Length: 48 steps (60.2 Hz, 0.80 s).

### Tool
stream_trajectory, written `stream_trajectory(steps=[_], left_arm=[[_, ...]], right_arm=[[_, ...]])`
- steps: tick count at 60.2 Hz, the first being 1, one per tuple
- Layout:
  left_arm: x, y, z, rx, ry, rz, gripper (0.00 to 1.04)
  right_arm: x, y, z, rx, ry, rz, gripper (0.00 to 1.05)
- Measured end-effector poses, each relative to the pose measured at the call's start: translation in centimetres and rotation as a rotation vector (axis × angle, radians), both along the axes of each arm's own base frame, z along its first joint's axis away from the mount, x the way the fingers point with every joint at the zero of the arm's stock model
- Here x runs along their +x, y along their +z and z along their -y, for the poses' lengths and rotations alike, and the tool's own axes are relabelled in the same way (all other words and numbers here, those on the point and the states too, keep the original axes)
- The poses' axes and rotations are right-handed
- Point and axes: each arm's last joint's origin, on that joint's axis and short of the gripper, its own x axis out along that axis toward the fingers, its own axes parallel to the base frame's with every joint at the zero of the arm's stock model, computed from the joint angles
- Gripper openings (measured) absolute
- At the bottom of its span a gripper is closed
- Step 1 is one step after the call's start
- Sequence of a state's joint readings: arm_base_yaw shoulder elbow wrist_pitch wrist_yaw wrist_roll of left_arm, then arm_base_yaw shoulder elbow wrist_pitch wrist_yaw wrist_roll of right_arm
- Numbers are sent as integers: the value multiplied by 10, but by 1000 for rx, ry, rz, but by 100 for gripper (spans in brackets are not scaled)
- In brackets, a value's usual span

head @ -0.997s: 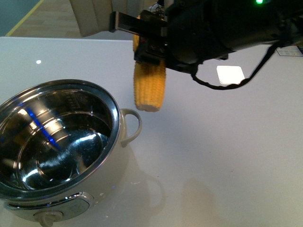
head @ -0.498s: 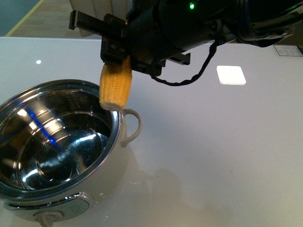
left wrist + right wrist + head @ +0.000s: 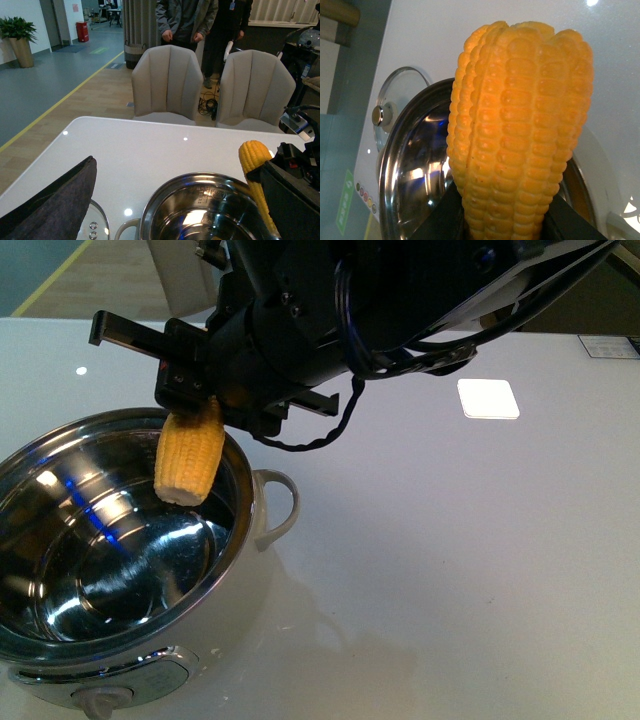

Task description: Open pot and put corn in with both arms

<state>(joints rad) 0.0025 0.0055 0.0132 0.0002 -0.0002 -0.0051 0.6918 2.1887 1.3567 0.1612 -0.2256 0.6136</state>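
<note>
The pot (image 3: 243, 502) stands uncovered at the lower left of the front view, steel inside shining, with its loop handle (image 3: 281, 506) and front knob (image 3: 100, 702). My right gripper (image 3: 188, 400) is shut on the corn (image 3: 189, 461), which hangs blunt end down over the pot's far inner edge. Close up, the corn (image 3: 520, 125) fills the right wrist view, clamped between black fingers (image 3: 445, 220), above the pot rim (image 3: 395, 165). The glass lid (image 3: 395, 90) lies flat on the table beside the pot. Both dark fingers (image 3: 60, 200) of my open left gripper show near the lid (image 3: 95, 225), pot (image 3: 200, 182) and corn (image 3: 255, 165).
A black cable (image 3: 310, 435) dangles from the right arm over the white table (image 3: 450, 570). A bright white square (image 3: 488, 398) lies on the table's far right. Two beige chairs (image 3: 170, 80) stand past the table's far edge, with people behind them.
My right gripper has carried the corn leftward, from beside the pot's loop handle to above the pot's opening. The pot has not moved.
</note>
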Motion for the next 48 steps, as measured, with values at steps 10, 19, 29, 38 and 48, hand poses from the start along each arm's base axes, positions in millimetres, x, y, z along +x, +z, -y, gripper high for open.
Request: stream_trajectory(steps=[10, 19, 29, 38, 48], left_arm=[[0, 0, 0, 0, 0, 0, 98], [0, 0, 0, 0, 0, 0, 98], [0, 0, 0, 0, 0, 0, 98], [0, 0, 0, 0, 0, 0, 98], [0, 0, 0, 0, 0, 0, 98]], right_arm=[[-7, -5, -8, -10, 29, -20, 22], [-14, -21, -13, -50, 50, -58, 22], [-18, -37, -17, -84, 66, -92, 21], [-15, -37, -22, -86, 76, -93, 21], [-13, -37, -25, -87, 77, -91, 21]])
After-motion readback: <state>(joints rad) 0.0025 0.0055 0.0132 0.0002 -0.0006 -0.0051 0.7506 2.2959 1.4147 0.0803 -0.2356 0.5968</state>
